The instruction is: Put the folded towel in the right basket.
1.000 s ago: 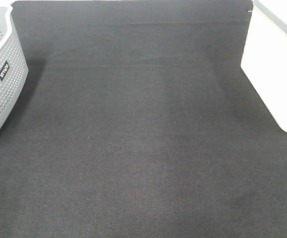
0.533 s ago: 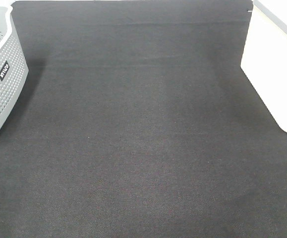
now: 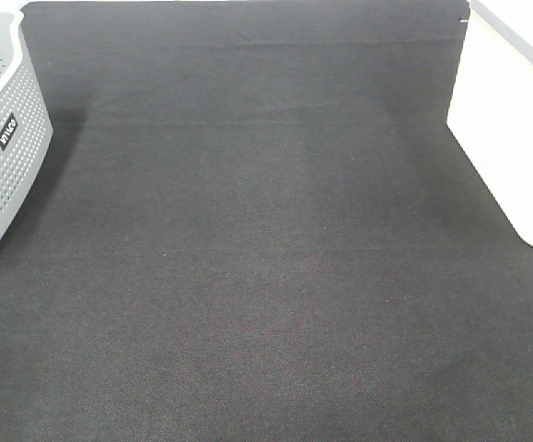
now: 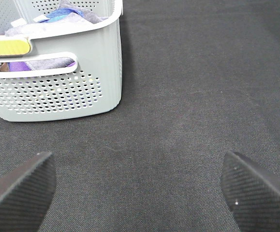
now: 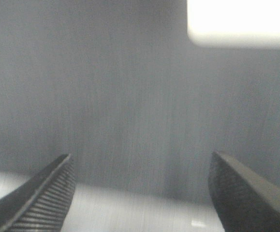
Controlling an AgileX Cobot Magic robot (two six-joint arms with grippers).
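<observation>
The folded towel cannot be picked out with certainty in any view; the only fabric visible is a bundle of purple, blue and grey cloth (image 4: 57, 14) lying inside the grey perforated basket (image 4: 57, 92), seen at the upper left of the left wrist picture. Whether one of those pieces is the towel cannot be told. That same grey basket (image 3: 4, 157) stands at the left edge of the high view, on the dark cloth-covered desk (image 3: 266, 276), with a small black label on its side.

The right basket (image 3: 515, 129) is a plain white container at the right edge of the high view, running from the upper right corner down past the middle. Its inside is not visible from here. In the right wrist picture it shows as a bright, overexposed white block (image 5: 241, 21) at the upper right.

The left hand (image 4: 140, 186) is spread wide, its two dark ribbed fingers (image 4: 21, 186) sitting in the lower corners of its picture with nothing between them but bare desk. The right hand (image 5: 142, 193) is likewise spread apart and holds nothing; its picture is blurred.

Neither arm appears in the high view.
</observation>
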